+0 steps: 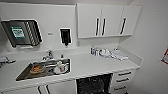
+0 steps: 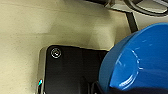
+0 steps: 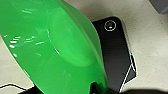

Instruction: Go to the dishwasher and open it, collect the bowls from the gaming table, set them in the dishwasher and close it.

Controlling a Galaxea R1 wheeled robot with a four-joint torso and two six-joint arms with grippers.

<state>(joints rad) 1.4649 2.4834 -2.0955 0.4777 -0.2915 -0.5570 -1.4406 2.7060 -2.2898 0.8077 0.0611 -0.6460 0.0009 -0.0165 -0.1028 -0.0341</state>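
Dishwasher point(image 1: 93, 85) stands open under the white counter point(image 1: 85, 65), right of the sink point(image 1: 43, 68) holding dishes. My left gripper clamps the blue bowl point(image 2: 135, 65); my right gripper clamps the green bowl point(image 3: 50, 47). Drawers point(image 1: 123, 80) stand right of the dishwasher.

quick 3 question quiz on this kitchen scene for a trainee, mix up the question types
1. True or false: the dishwasher under the counter stands open.
2. Multiple choice: what colour is the bowl in the left wrist view? A) orange B) blue C) yellow
3. Fill in: the sink lies to the ____ of the dishwasher in the head view.

Key
1. True: its dark inside shows below the counter edge.
2. B, blue. The right wrist view has a green bowl close up.
3. Left. It holds some dishes.
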